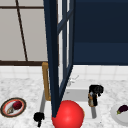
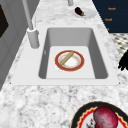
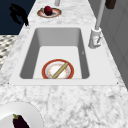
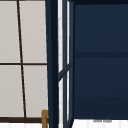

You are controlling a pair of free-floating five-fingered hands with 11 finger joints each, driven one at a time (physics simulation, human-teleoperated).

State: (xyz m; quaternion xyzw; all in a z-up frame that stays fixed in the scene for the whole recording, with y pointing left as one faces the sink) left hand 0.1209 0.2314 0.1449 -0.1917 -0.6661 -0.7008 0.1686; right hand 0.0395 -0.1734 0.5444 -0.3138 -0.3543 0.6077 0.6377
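My right hand [image 1: 96, 90] hovers over the right side of the sink [image 1: 80, 96], fingers curled round a small brown and black object [image 1: 92, 100] that hangs below it. My left hand [image 1: 38, 117] floats low off the counter's front edge by the sink's left corner, fingers relaxed and pointing down. It shows again as the left hand [image 3: 18, 12] at the far left of the right side view and as the left hand [image 2: 124, 61] at the right edge of the left side view. In the sink lies a red-rimmed plate [image 2: 78, 65] with a wooden stick [image 2: 66, 58] across it.
A big red ball [image 1: 68, 115] fills the lower middle. A dark blue glass-paned cabinet door swings out over the sink. On the left counter a plate [image 1: 5, 108] bears a red vegetable [image 1: 17, 105]. A white plate [image 1: 116, 115] on the right carries an eggplant [image 1: 123, 109]. The faucet [image 2: 32, 32] stands behind the sink.
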